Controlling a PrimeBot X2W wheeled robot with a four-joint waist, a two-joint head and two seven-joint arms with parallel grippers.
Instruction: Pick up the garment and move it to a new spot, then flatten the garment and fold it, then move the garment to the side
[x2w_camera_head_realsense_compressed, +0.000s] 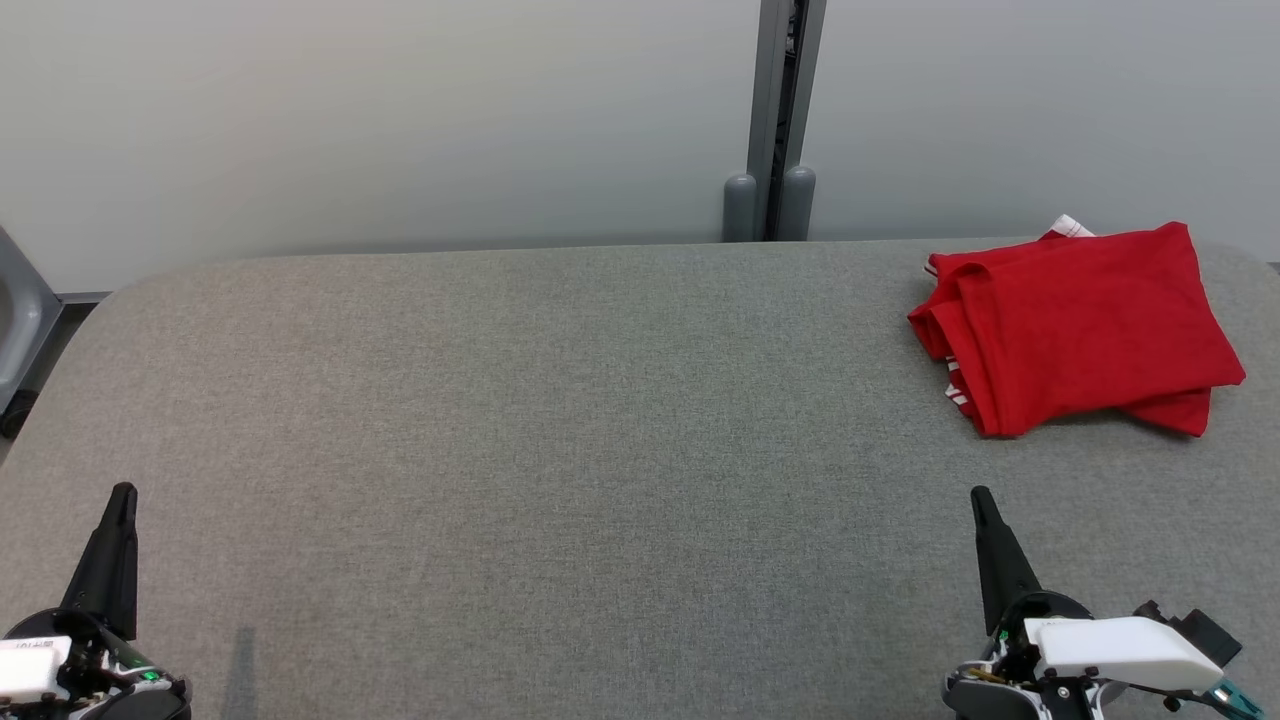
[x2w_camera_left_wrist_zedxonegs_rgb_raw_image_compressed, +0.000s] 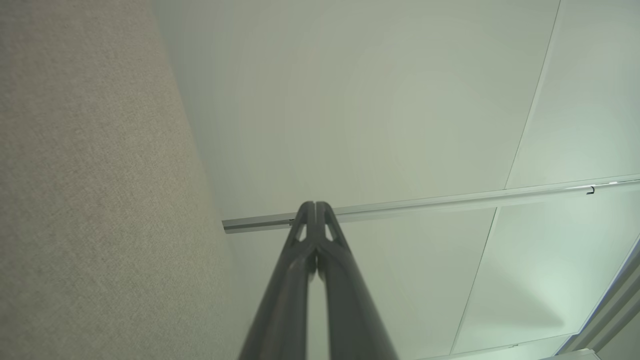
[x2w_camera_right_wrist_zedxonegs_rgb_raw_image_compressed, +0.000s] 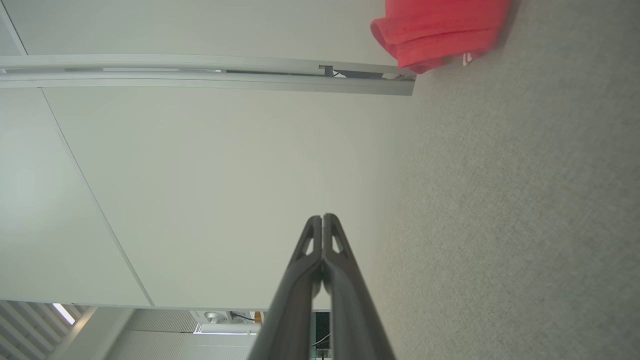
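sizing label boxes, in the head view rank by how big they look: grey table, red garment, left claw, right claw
1. grey table, by far the largest.
2. red garment.
3. left claw and right claw: their dark fingers look about alike, so I won't rank them. Both sit nearest the camera, which enlarges them.

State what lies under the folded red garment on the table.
The garment rests on the grey table, with its own lower layers and white-striped trim showing at the edges. Anything between the folds is covered.
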